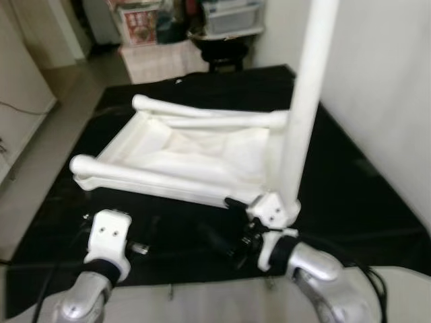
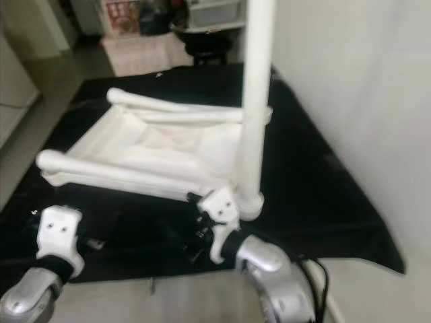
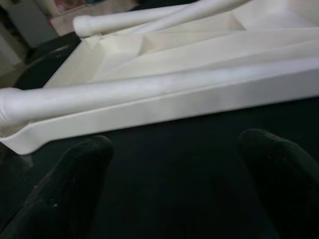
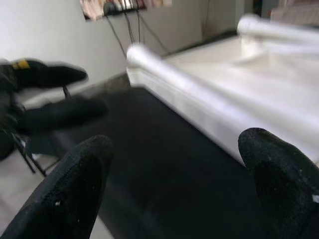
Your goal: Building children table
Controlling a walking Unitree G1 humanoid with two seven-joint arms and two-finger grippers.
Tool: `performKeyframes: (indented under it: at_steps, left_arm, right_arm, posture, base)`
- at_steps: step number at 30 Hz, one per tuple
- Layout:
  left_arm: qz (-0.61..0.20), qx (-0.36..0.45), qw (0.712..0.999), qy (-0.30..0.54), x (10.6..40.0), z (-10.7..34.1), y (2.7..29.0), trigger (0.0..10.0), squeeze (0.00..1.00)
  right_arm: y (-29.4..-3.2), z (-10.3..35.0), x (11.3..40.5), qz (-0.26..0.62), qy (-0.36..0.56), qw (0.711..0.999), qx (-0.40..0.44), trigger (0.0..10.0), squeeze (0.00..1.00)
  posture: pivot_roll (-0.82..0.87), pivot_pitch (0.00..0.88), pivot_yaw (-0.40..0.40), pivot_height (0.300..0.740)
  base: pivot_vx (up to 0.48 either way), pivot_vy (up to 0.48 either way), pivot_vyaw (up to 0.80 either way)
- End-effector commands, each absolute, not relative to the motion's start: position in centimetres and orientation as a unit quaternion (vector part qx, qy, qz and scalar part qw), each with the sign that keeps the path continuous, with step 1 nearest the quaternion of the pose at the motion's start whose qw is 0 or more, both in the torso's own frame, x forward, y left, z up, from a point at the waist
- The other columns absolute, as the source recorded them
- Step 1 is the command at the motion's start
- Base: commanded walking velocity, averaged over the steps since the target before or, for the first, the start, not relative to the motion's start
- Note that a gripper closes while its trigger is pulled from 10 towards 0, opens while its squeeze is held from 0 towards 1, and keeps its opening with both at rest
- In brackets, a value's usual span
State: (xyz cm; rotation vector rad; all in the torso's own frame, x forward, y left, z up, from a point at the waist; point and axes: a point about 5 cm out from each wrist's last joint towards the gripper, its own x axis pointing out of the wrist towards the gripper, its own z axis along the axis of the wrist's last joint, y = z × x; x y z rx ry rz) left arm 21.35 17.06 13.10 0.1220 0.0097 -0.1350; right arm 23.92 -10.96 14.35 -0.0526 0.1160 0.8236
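On the black mat [image 1: 350, 195] lies the upturned white tabletop [image 1: 195, 158], one leg [image 1: 306, 101] upright; left gripper [image 3: 174, 189] and right gripper [image 4: 174, 194] both spread, grasping nothing.

White tabletop [image 1: 195, 158], white legs [image 1: 306, 101]; black mat [image 1: 350, 195].

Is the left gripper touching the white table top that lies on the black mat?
Apart. In the left wrist view, the open left gripper has bare black mat between its fingertips and the table top.

Tabletop [image 1: 182, 158] on mat [image 1: 350, 195] (leg [image 1: 303, 101] upright).
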Motion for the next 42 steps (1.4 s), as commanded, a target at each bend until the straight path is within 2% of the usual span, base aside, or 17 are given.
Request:
performKeyframes:
  at_steps: [1, 16, 26, 38, 42]
  left_arm:
    - [-0.058, 0.070, 0.996, 0.021, 21.2, 12.7, 17.7, 10.0, 0.00]
    - [-0.069, 0.065, 0.995, 0.016, 21.3, 12.8, 17.6, 10.0, 0.00]
    - [-0.075, 0.072, 0.995, 0.004, 21.3, 13.1, 17.4, 10.0, 0.00]
    - [-0.076, 0.066, 0.995, 0.002, 21.4, 13.0, 17.2, 10.0, 0.00]
    - [-0.084, 0.070, 0.994, 0.000, 21.5, 12.9, 17.1, 10.0, 0.00]
  right_arm:
    - [-10.1, 14.5, 23.8, 0.414, 0.048, 0.909, -0.015, 10.0, 0.00]
    - [-10.0, 14.7, 25.4, 0.370, 0.030, 0.928, -0.033, 10.0, 0.00]
    - [-10.0, 14.9, 27.4, 0.301, 0.022, 0.953, -0.027, 10.0, 0.00]
    - [-9.8, 14.5, 28.8, 0.273, 0.028, 0.961, -0.019, 10.0, 0.00]
    - [-9.7, 14.2, 28.9, 0.279, 0.033, 0.960, -0.009, 10.0, 0.00]
  posture:
    - [-0.12, 0.075, 0.086, 0.740]
    - [-0.12, 0.074, 0.087, 0.740]
    - [-0.11, 0.071, 0.087, 0.740]
    - [-0.11, 0.061, 0.081, 0.740]
    - [-0.11, 0.055, 0.077, 0.740]
  base:
    - [0.000, 0.480, 0.00]
    - [0.000, 0.480, 0.00]
    - [0.000, 0.000, 0.00]
    - [0.000, 0.000, 0.00]
    - [0.000, 0.000, -0.80]
